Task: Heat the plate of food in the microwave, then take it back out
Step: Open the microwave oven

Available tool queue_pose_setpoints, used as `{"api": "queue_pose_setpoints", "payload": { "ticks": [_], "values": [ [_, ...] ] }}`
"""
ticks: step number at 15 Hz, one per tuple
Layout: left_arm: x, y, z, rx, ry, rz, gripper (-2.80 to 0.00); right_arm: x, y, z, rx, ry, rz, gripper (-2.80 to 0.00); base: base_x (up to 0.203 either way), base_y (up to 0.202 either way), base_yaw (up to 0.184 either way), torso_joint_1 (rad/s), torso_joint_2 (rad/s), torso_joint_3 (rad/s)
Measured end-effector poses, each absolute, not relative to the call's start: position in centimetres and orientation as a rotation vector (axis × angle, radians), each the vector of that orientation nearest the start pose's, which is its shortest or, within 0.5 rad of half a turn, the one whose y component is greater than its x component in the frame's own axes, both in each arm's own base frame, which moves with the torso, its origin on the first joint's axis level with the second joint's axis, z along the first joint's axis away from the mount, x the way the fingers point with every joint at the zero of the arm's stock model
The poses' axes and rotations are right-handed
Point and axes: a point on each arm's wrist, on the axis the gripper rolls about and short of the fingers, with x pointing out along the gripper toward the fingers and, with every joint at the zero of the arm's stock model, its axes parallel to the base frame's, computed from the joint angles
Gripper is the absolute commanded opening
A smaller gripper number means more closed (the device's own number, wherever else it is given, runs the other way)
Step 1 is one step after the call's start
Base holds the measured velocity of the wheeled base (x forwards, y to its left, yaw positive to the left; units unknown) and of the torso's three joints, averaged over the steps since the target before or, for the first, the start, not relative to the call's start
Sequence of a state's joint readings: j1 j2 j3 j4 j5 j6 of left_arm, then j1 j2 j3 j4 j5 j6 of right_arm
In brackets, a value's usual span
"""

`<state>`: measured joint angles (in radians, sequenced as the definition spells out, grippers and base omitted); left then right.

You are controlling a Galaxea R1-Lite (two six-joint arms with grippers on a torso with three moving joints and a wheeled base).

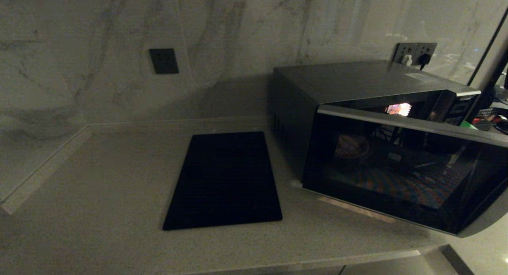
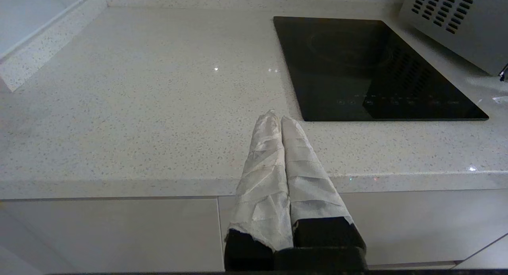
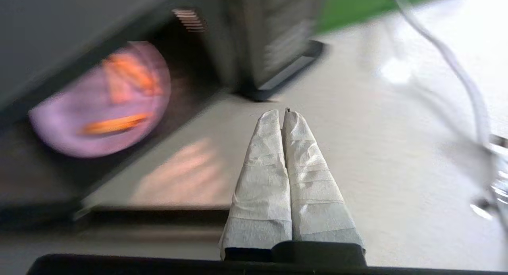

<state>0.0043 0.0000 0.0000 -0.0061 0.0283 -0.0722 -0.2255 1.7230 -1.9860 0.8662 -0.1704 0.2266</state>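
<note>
Head camera high over counter — 2 wrist cameras low, microwave shared.

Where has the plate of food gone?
The plate of food sits inside the microwave, seen in the right wrist view through its open door.

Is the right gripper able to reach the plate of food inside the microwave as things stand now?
Probably yes. The microwave door hangs open, and the right wrist view shows the plate of food inside with nothing between it and the right gripper, whose shut fingers must open first.

We see each end effector — left and right — as two tapered fingers wrapped in creased white tape on black mounts.
</note>
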Motion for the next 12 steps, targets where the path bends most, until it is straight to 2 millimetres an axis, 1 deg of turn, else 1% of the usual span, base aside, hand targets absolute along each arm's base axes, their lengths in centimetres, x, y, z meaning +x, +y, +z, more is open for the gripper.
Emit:
{"api": "queue_pose_setpoints", "payload": {
  "ticks": [2,5,8,12],
  "values": [
    [-2.3,0.1,7.6,-0.073,-0.007,0.033,-2.8,27.9,-6.8,34.8,0.223,0.6,-0.464,-2.8,0.0,0.0,0.0,0.0,0.0,0.0],
    [-2.3,0.1,7.6,-0.073,-0.007,0.033,-2.8,28.2,-6.4,33.7,0.218,0.69,-0.449,-2.8,0.0,0.0,0.0,0.0,0.0,0.0],
    [-2.3,0.1,7.6,-0.072,-0.007,0.033,-2.8,27.9,-5.3,33.0,0.217,0.776,-0.39,-2.8,0.0,0.0,0.0,0.0,0.0,0.0],
    [-2.3,0.1,7.6,-0.072,-0.007,0.032,-2.8,26.8,-3.9,32.5,0.228,0.897,-0.316,-2.8,0.0,0.0,0.0,0.0,0.0,0.0]
  ]
}}
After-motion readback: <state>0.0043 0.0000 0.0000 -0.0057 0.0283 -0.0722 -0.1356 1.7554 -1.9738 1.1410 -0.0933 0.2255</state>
